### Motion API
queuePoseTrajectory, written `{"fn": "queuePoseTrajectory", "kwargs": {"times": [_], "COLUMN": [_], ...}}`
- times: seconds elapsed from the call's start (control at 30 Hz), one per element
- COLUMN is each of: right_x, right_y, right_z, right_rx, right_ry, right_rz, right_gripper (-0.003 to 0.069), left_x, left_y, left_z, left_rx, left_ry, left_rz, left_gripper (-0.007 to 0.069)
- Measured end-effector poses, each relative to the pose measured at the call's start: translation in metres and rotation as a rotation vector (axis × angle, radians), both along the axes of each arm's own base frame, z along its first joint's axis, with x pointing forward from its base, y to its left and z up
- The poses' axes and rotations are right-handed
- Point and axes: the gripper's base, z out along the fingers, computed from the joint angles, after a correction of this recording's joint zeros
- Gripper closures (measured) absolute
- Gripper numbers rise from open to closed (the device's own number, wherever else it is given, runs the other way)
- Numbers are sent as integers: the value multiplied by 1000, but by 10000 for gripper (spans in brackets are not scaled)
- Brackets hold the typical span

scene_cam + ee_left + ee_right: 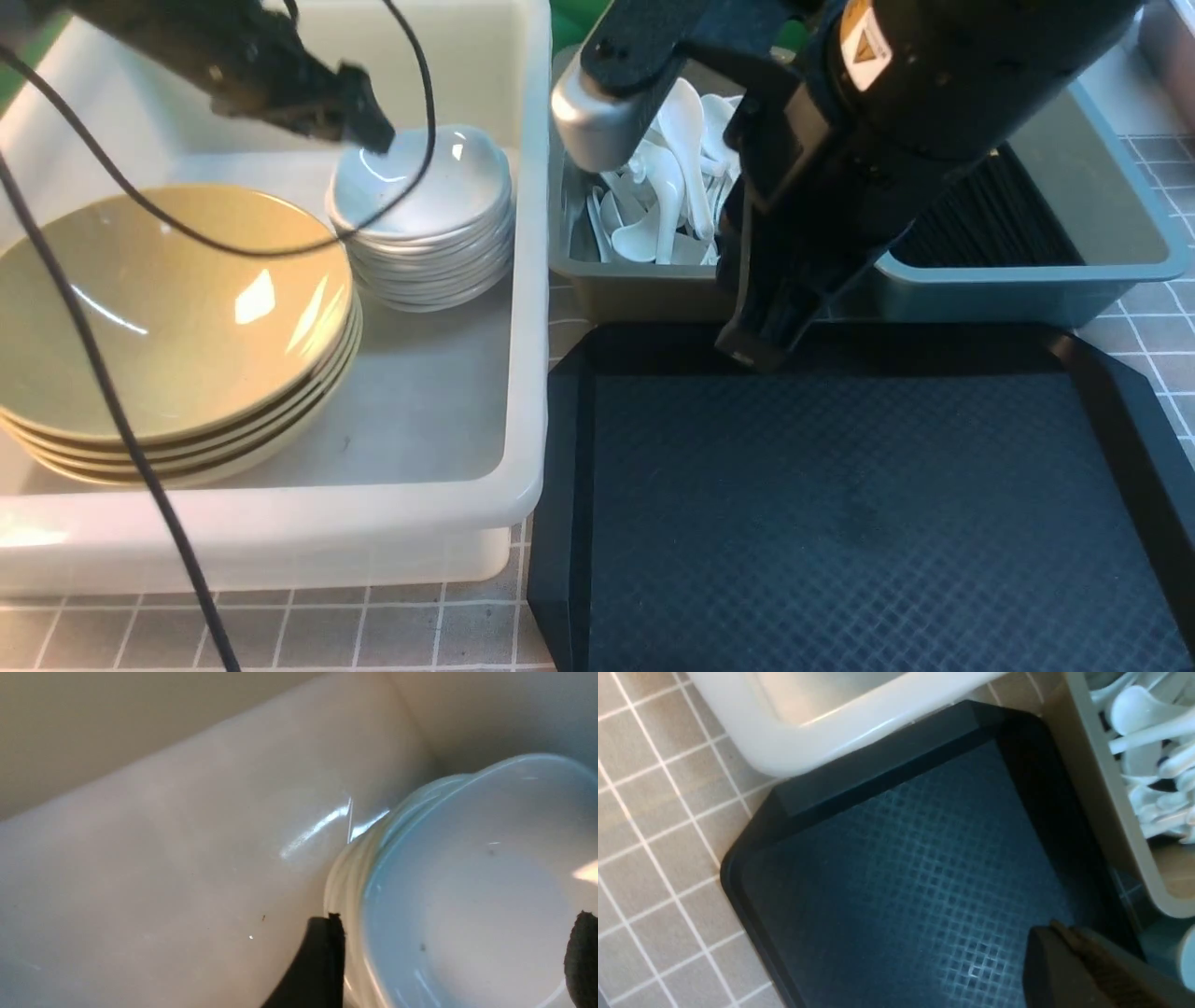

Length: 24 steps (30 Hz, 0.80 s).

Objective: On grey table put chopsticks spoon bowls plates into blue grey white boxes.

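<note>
A stack of small white bowls stands in the white box, next to a stack of yellow-green plates. My left gripper is open over the top bowl's far rim; in the left wrist view one finger is outside the rim and the other over the bowl. The grey box holds several white spoons. The blue box holds black chopsticks. My right gripper is shut and empty above the black tray's far edge; it also shows in the right wrist view.
The black textured tray lies on the tiled grey table in front of the grey and blue boxes. A black cable hangs across the white box. The right arm's body hides part of the grey and blue boxes.
</note>
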Motion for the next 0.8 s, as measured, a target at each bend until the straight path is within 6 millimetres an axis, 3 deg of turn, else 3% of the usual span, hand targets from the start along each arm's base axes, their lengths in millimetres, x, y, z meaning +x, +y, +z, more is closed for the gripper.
{"fn": "queuePoseTrajectory", "kwargs": {"times": [0.13,0.2,0.33,0.43,0.5,0.6,0.8], "right_x": [-13,-22,-38,-50,-57,-66,-89], "right_y": [-15,-23,-41,-52,-60,-69,-92], "right_z": [21,33,59,77,85,82,50], "right_rx": [62,97,203,293,331,389,500], "right_ry": [-38,-61,-145,-215,-244,-278,-318], "right_rz": [-27,-39,-48,-49,-50,-57,-79], "right_gripper": [642,642,642,641,641,641,640], "left_x": [-34,-58,-113,-162,-191,-231,-308], "left_y": [0,-2,-3,-1,1,3,7], "left_z": [56,91,156,188,195,187,131], "left_rx": [31,59,106,117,131,140,111], "left_ry": [-47,-113,-269,-362,-402,-442,-517], "left_rz": [34,48,66,87,105,132,200], "left_gripper": [106,219,529,615,628,636,635]}}
